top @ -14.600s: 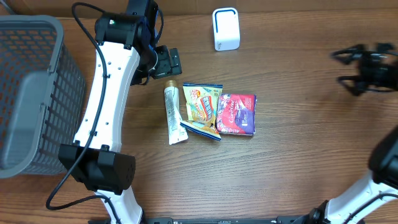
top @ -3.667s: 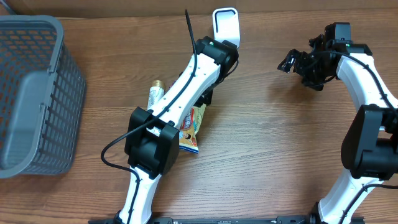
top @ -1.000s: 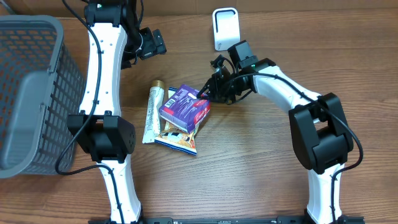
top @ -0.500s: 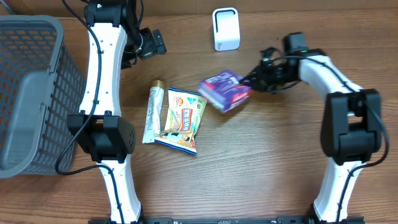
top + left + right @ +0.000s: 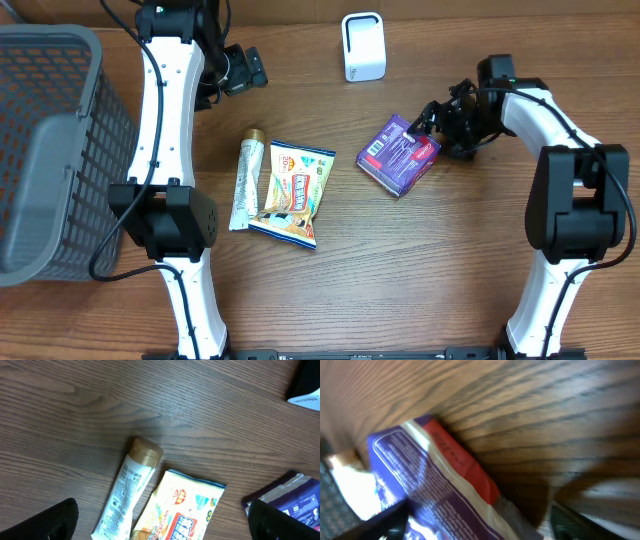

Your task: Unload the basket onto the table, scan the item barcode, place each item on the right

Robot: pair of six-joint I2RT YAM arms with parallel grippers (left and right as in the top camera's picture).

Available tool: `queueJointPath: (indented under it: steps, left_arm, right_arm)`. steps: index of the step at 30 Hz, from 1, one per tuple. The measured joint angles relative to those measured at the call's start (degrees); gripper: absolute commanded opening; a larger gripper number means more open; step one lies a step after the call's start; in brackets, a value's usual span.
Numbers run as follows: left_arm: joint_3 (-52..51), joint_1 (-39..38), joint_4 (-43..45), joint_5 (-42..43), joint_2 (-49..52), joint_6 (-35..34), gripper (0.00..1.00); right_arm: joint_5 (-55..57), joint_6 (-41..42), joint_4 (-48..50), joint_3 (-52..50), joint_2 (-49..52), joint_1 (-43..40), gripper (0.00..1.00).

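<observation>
Yellow snack packet (image 5: 293, 190) and white tube (image 5: 246, 180) lie nearest us, side by side and touching, just where they lay a second ago. Beyond them and to their right is what has changed. The purple packet (image 5: 400, 155), which half a second ago hung in the air pinched by the right gripper (image 5: 447, 122), now rests flat on the table (image 5: 400, 290), well apart from the other two. The jaws stand spread, one finger to each side of the packet's end in the right wrist view, so we read it as let go (the tips sit so close that we cannot rule out a touch). A white label patch faces up near its left corner. Farther back stands the white scanner (image 5: 363, 46), apart from the packet, so we judge the barcode not yet read. The item seems set down for a fresh hold or a turn toward the scanner. Off to the far left, the left gripper (image 5: 240, 72) hovers wide open and empty, as before
</observation>
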Motion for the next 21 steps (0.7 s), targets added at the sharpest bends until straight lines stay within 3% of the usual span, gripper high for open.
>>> queueJointPath:
  steps: [3, 6, 8, 16, 21]
  left_arm:
    - [0.0, -0.57, -0.76, 0.04, 0.0, 0.02, 0.92]
    - [0.0, -1.77, -1.14, 0.33, 0.0, 0.13, 0.77]
    - [-0.02, -2.89, -1.22, 0.52, 0.0, 0.37, 0.72]
    - [-0.04, -9.88, -2.23, 0.92, 0.0, 0.44, 0.74]
    - [-0.15, -14.25, -3.98, 3.15, 0.0, 2.54, 0.91]
  right_arm:
    - [1.49, 0.04, -0.76, 0.0, 0.0, 0.26, 0.84]
    - [1.79, -0.31, -2.16, 0.02, 0.0, -0.17, 0.72]
    - [1.68, -0.28, -3.34, 0.04, 0.0, -0.57, 0.72]
    - [0.92, -0.35, -10.88, 0.07, 0.0, -0.87, 0.86]
    - [1.9, -0.72, -14.1, 1.25, 0.0, -1.53, 1.0]
